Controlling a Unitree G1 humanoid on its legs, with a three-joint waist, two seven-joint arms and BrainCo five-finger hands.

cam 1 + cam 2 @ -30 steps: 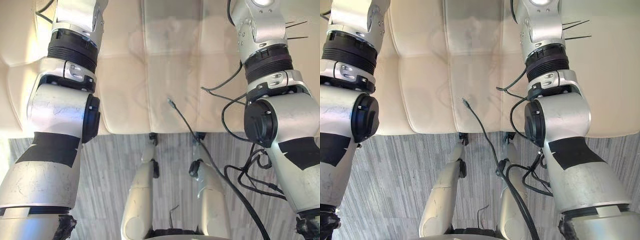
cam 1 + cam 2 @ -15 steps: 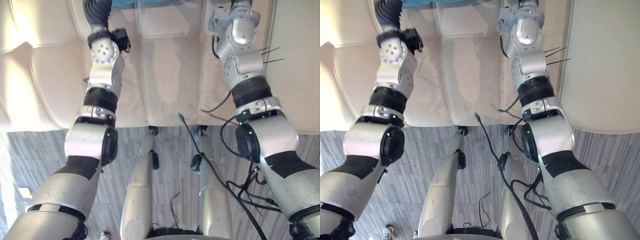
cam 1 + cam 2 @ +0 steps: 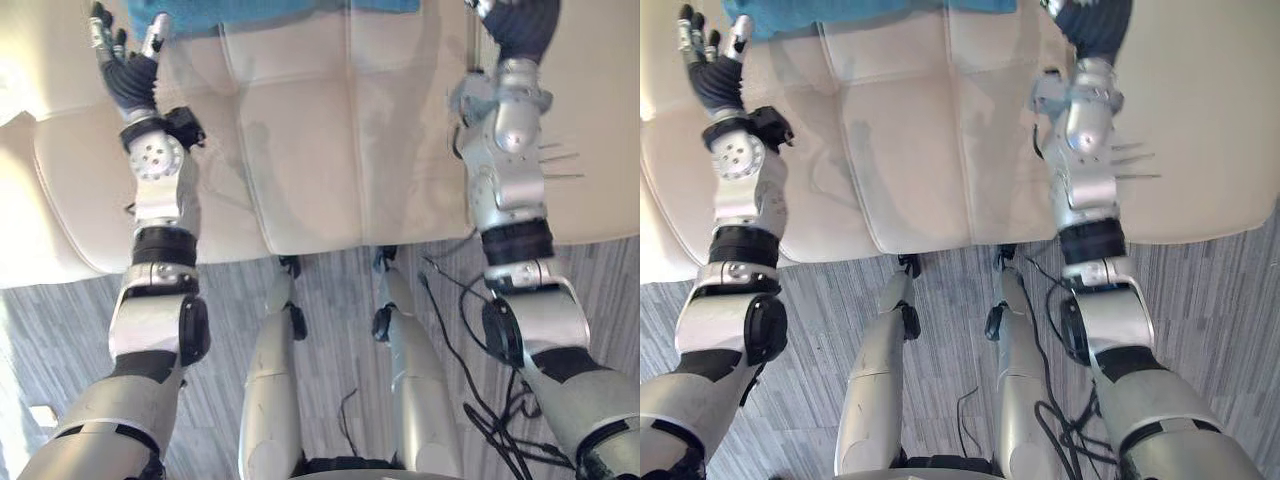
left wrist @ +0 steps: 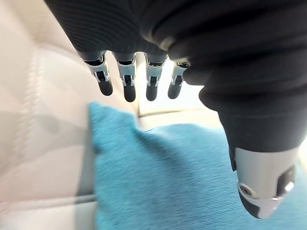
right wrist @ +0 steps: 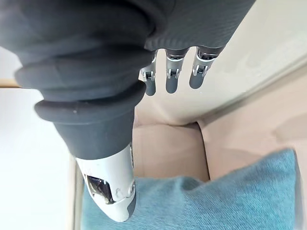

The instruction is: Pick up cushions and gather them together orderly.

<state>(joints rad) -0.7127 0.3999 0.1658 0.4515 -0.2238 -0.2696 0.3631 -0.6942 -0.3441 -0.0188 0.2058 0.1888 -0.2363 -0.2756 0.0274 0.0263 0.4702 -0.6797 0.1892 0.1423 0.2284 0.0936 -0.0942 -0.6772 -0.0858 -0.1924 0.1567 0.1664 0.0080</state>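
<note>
Nearest lies a grey, streaked floor (image 3: 60, 330), and from it rises the front edge of a cream leather sofa (image 3: 330, 150), its broad seat split into panels by stitched seams. Both arms reach out across that seat, well apart from each other. The left hand (image 3: 128, 75) is held above the leather towards the sofa's left end, its fingers (image 4: 128, 91) straight and slightly spread, the thumb standing off to one side, with nothing in its grasp. The right hand (image 3: 520, 28) hangs over the seat's right part, its fingers (image 5: 171, 81) likewise straight and loose, and it carries nothing. Past both sets of fingertips, at the far side of the seat, rests teal cushioning (image 3: 270, 12), a band of woven blue-green fabric that runs between the two hands. It lies just beyond and inward of the left hand, with a corner below that hand's fingers, and inward of the right hand. Whether the band is one cushion or several cannot be told. Neither hand grips it.
</note>
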